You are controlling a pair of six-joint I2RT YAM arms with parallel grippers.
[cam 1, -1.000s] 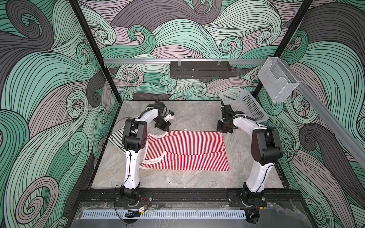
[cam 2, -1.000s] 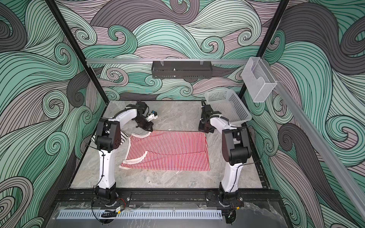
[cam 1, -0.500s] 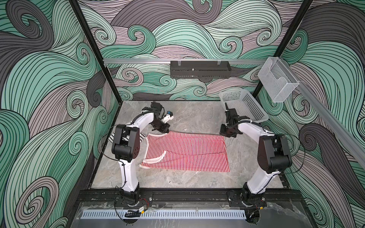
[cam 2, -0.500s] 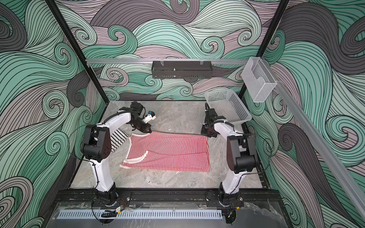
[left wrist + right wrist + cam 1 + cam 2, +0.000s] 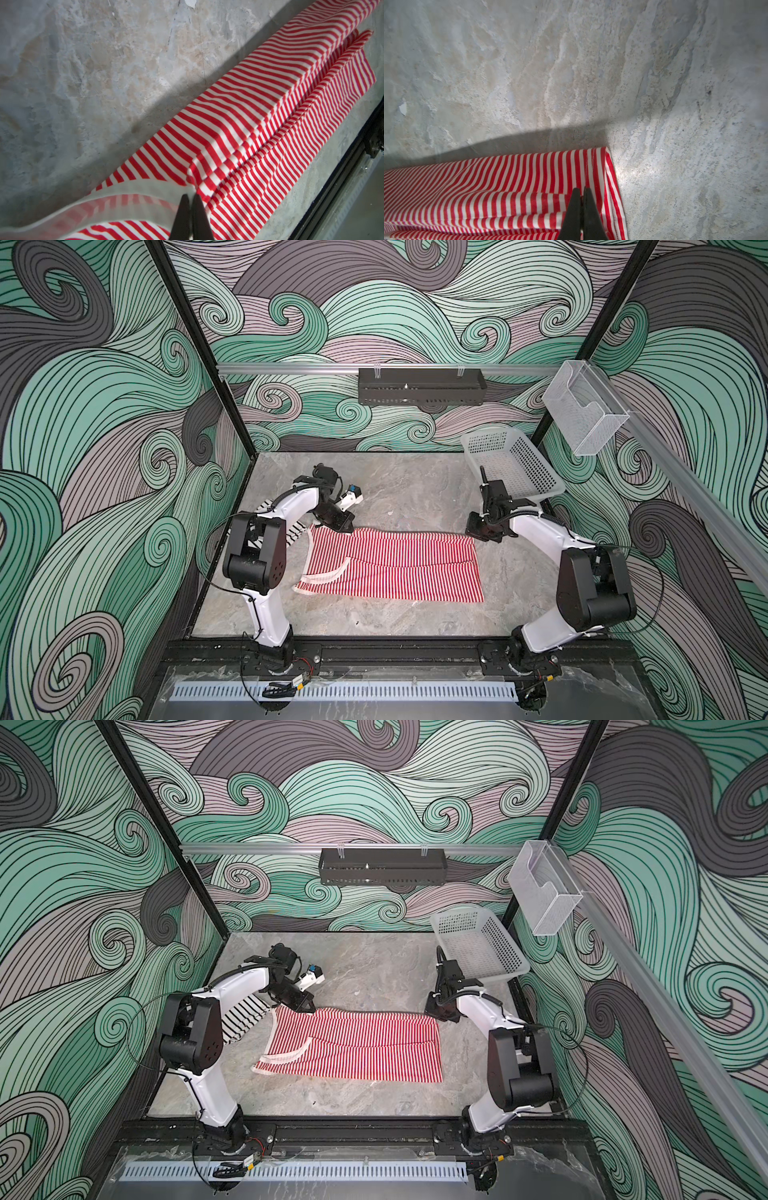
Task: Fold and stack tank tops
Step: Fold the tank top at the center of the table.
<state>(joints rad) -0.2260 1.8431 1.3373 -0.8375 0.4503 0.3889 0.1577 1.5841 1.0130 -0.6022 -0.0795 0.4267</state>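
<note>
**Task item.** The red-and-white tank top (image 5: 395, 568) is found laid lengthwise across the middle of the desk (image 5: 415, 493), with its straps towards the left arm and its hem towards the right arm. A lengthwise crease is visible along its body.

**Hold.** The far long edge is pinched at both ends. The left gripper (image 5: 190, 196) is seen clamped on the cloth beside the white armhole trim. The right gripper (image 5: 582, 191) is seen clamped on the hem corner. In both wrist views a shadow is cast on the desk beneath this edge, so the edge is judged to be raised. The two-point hold is judged to serve a lengthwise fold, so that the far edge can be carried evenly towards the near edge without sagging.

**Surroundings.** The black-and-white tank top (image 5: 243, 1019) is found bunched at the left side of the desk and partly hidden behind the left arm. It lies just beside the red strap end; whether they touch cannot be told. It is judged unfolded.

A white perforated basket (image 5: 490, 433) is seen empty at the far right corner, just behind the right gripper. A clear bin (image 5: 582, 414) and a black tray (image 5: 419, 387) are hung on the rails, well apart from the work.

**Obstructions.** Nothing is seen on the near part of the desk. The loose straps are judged liable to trail during the fold.
</note>
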